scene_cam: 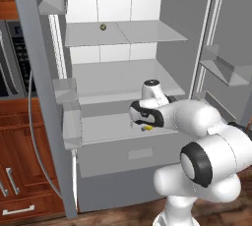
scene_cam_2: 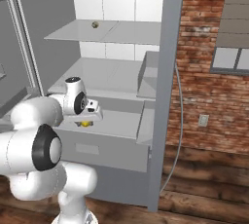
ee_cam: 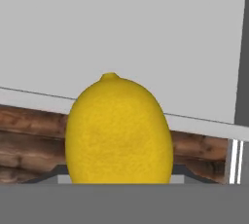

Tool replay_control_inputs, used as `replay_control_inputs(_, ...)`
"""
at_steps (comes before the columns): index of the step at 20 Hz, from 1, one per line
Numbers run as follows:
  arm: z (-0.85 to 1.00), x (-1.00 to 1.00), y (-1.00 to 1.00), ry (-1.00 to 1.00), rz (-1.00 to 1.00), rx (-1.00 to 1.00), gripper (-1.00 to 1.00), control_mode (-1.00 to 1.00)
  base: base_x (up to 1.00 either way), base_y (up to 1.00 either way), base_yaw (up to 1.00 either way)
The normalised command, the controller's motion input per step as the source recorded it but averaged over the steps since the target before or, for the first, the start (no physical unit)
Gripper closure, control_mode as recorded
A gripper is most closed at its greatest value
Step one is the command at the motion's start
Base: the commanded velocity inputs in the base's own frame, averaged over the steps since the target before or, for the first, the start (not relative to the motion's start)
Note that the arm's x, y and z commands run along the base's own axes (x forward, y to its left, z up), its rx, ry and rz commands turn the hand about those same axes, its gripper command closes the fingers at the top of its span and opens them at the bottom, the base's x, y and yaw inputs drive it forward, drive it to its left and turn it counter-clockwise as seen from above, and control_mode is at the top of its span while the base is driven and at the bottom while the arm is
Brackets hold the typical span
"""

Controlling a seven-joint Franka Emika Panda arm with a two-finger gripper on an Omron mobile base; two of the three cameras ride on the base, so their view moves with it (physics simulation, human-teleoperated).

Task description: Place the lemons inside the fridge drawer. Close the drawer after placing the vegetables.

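The gripper is clenched on a lemon, a smooth, bright-yellow oval with a small nub at its tip. In the base views the lemon shows as a yellow speck under the hand, just above the drawer. The drawer is a wide, light-grey box with a plain flat front and a small rectangular mark at its centre, pulled out beneath the fridge's lowest shelf. High above the drawer, a small dark round thing sits on a flat translucent shelf. Right of the drawer stands a rough red brick wall
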Motion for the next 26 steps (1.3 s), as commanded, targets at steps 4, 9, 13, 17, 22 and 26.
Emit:
replay_control_inputs(4, -0.31, 0.63, 0.0, 0.04, 0.04, 0.0, 1.0, -1.0, 0.0, 0.0, 0.0)
replay_control_inputs(9, -0.34, 0.59, 0.0, 0.02, 0.05, 0.0, 1.0, -1.0, 0.0, 0.0, 0.0)
replay_control_inputs(13, -0.41, 0.55, 0.01, 0.03, 0.05, 0.0, 1.0, -1.0, 0.0, 0.0, 0.0)
replay_control_inputs(17, -0.44, 0.39, 0.07, 0.02, 0.05, 0.0, 1.0, -1.0, 0.0, 0.0, 0.0)
replay_control_inputs(22, -0.57, 0.02, 0.03, 0.0, 0.03, 0.0, 1.0, -1.0, 0.0, 0.0, 0.0)
replay_control_inputs(26, -0.53, -0.15, 0.05, 0.0, 0.01, 0.0, 1.0, -1.0, 0.0, 0.0, 0.0)
